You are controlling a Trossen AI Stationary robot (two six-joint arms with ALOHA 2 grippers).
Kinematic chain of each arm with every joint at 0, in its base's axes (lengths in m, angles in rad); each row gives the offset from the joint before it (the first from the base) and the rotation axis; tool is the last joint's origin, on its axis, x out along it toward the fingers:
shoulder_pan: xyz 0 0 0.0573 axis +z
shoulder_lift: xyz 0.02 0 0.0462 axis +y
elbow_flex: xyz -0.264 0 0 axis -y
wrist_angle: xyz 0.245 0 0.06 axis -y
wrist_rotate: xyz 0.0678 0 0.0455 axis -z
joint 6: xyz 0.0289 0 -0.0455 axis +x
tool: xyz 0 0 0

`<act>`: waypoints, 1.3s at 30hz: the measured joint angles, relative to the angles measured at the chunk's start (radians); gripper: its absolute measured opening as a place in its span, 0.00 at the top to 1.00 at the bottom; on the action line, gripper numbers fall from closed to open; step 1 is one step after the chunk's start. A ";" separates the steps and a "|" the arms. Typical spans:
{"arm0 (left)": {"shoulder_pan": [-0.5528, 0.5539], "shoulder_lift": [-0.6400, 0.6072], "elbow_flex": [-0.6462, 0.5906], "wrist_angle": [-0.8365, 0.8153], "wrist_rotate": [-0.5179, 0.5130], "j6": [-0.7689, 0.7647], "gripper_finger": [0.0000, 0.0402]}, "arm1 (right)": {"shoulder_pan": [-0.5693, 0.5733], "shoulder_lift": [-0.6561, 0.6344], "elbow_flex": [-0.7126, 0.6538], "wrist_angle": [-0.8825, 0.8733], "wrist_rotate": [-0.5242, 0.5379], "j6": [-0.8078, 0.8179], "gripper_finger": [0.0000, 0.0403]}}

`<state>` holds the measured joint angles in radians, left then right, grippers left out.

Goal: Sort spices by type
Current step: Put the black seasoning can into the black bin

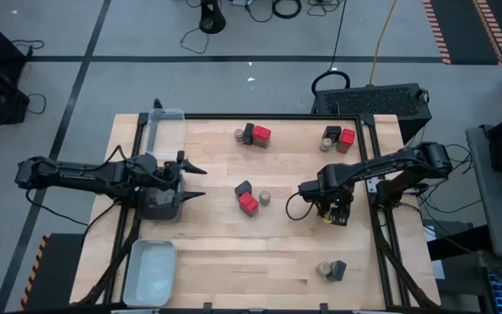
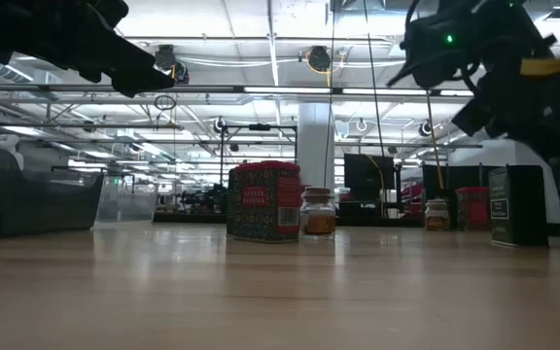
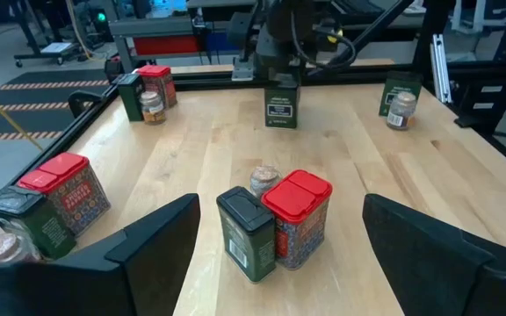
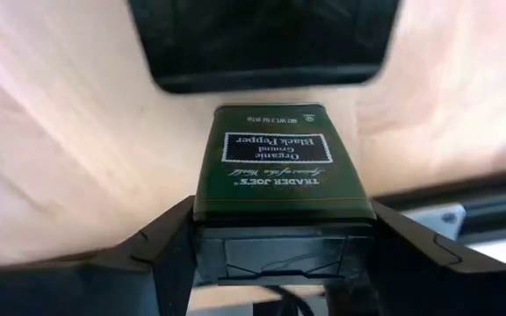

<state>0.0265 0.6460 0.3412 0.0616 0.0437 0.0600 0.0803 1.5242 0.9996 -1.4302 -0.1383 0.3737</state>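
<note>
Starting at your left, the left gripper [image 1: 194,180] hangs with its jaws spread wide and empty above a dark tray [image 1: 159,202], aimed toward the middle cluster where a green tin [image 3: 247,232], a red tin [image 3: 298,217] and a small jar [image 3: 263,180] stand touching, apparently an unsorted mix waiting for you. Move right and your right gripper [image 4: 279,254] straddles an upright dark green pepper tin [image 4: 275,162] near the table's right edge, its fingers [image 4: 169,246] at both sides and clamped on it. Its label reads "Trader Joe's Organic Ground Black Pepper".
</note>
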 joint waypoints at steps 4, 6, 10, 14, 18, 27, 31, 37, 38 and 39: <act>0.000 0.000 0.000 0.004 -0.001 -0.001 0.19 | -0.001 0.000 0.114 -0.100 0.005 0.001 0.40; 0.000 0.000 0.000 0.004 -0.003 -0.001 0.19 | -0.003 0.000 0.187 -0.145 0.009 0.012 0.40; 0.000 0.000 0.000 0.002 -0.035 -0.002 0.19 | -0.018 0.001 0.345 -0.140 0.029 0.048 0.40; 0.000 -0.009 0.000 -0.034 -0.115 -0.003 0.19 | -0.037 0.000 0.498 -0.141 0.090 0.063 0.40; 0.001 -0.030 0.000 -0.055 -0.145 -0.003 0.19 | -0.063 0.000 0.616 -0.141 0.150 0.060 0.40; 0.001 -0.059 0.000 -0.058 -0.148 -0.003 0.19 | -0.130 0.000 0.707 -0.019 0.170 -0.012 0.40; 0.000 -0.096 0.000 -0.065 -0.178 -0.026 0.19 | -0.152 0.012 0.707 0.075 0.166 -0.080 0.40; 0.000 -0.211 0.036 -0.277 -0.485 -0.116 0.19 | -0.195 0.076 0.707 0.226 0.160 -0.201 0.40; 0.001 -0.233 0.044 -0.327 -0.554 -0.140 0.19 | -0.201 0.093 0.707 0.262 0.157 -0.232 0.40; 0.001 -0.252 0.048 -0.376 -0.617 -0.163 0.19 | -0.206 0.113 0.707 0.299 0.154 -0.266 0.39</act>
<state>0.0273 0.3941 0.3888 -0.3143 -0.5732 -0.1035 -0.1258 1.6370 1.7065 -1.1309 0.0157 0.1081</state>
